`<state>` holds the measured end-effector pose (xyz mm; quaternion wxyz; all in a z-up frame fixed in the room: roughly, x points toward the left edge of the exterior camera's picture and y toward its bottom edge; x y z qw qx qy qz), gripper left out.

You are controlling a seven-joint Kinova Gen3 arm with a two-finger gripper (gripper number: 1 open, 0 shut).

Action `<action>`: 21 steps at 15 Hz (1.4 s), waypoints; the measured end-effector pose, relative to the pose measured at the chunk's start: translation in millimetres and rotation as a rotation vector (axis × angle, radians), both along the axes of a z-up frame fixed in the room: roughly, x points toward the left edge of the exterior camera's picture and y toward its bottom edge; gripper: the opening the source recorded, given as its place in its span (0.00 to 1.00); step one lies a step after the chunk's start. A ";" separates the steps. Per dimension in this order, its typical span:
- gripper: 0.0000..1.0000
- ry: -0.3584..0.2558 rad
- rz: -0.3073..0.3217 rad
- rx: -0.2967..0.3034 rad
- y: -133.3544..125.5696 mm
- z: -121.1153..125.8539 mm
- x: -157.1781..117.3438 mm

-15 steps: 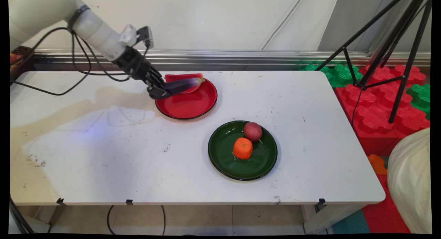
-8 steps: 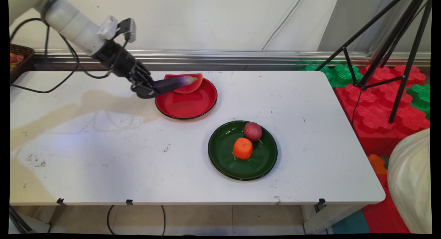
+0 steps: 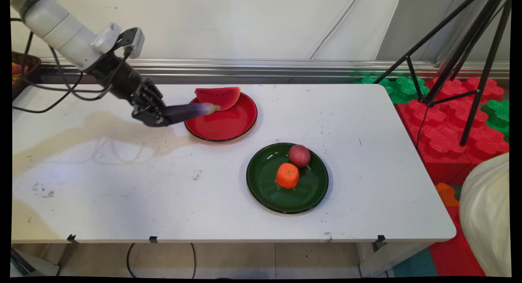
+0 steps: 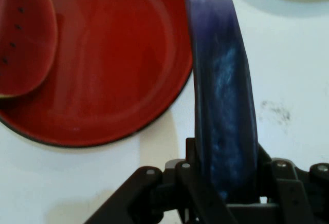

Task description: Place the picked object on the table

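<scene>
Pincer (image 4: 226,193) grips a purple eggplant (image 3: 189,110), its tip hiding part of the red plate (image 3: 228,130).

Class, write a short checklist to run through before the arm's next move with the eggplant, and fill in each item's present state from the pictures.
1. Tool shut on the eggplant: ok.
2. Eggplant lifted off the table: ok.
3. Eggplant apart from the watermelon slice: cannot tell; in the main view its tip overlaps the slice's lower edge.
4. Watermelon slice resting on the red plate: ok.
5. Orange and red fruit both on the green plate: ok.
6. Cables clear of both plates: ok.
</scene>
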<state>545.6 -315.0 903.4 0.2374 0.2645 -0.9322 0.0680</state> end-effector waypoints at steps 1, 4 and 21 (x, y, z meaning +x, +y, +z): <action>0.00 -0.009 -0.011 0.007 4.2 -1.4 0.9; 0.00 -0.034 -0.038 0.028 14.4 -8.3 1.5; 0.00 -0.111 -0.104 0.094 14.2 -81.1 -8.6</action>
